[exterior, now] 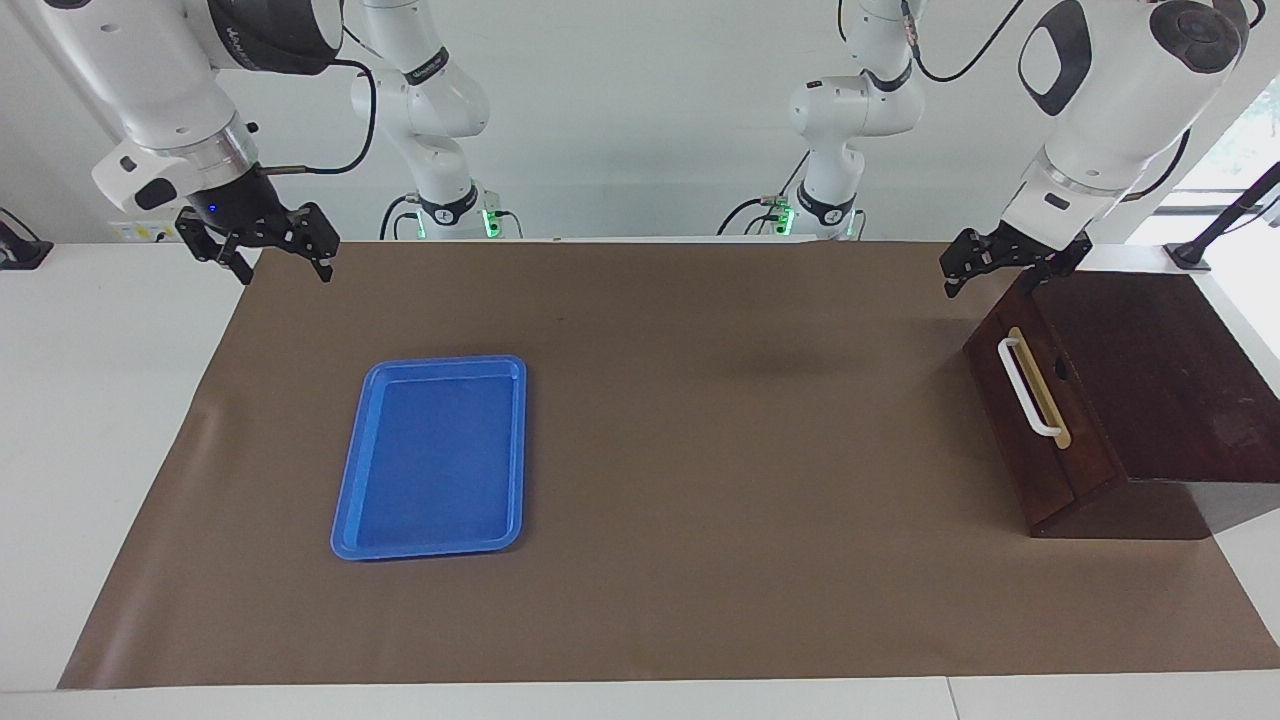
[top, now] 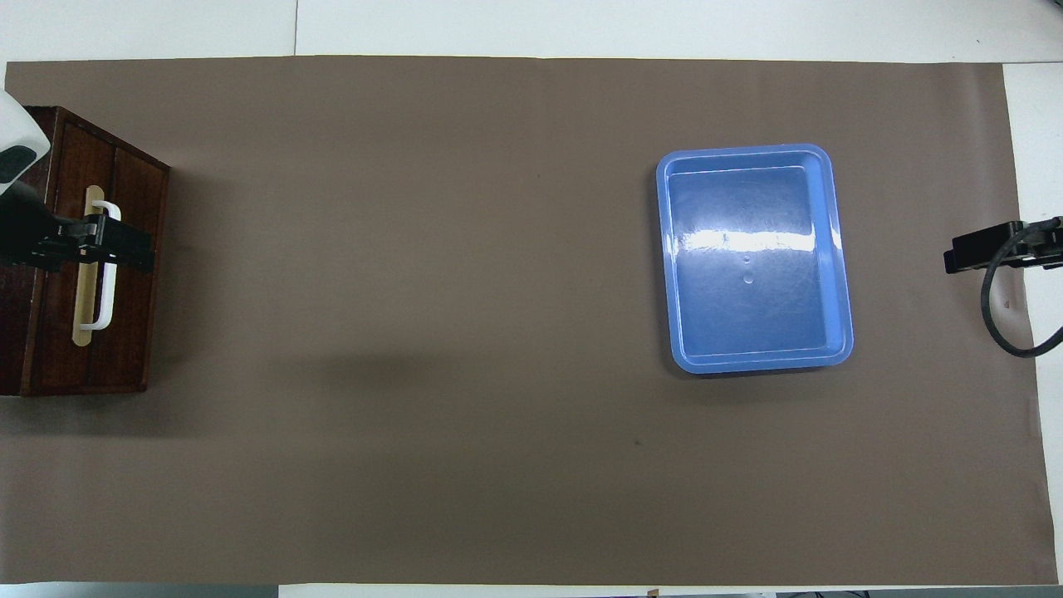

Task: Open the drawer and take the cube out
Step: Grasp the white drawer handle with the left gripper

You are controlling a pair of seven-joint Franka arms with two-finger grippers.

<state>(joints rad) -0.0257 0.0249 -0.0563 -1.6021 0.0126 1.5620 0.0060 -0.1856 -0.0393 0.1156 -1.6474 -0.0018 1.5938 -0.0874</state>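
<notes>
Brown table mat is lying nearest the lens, bearing an empty blue tray. Toward the left arm's end, the drawer is sitting shut, presumably hiding the cube. With fingers spread, the left gripper is hanging over the box's top edge, clear of the white handle; descending misaligned risks striking wood. Also spread, the right gripper is waiting.

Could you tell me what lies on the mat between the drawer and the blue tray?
Nothing: both views show only bare brown mat between the drawer and the blue tray. No cube is visible; the drawer is shut.
</notes>
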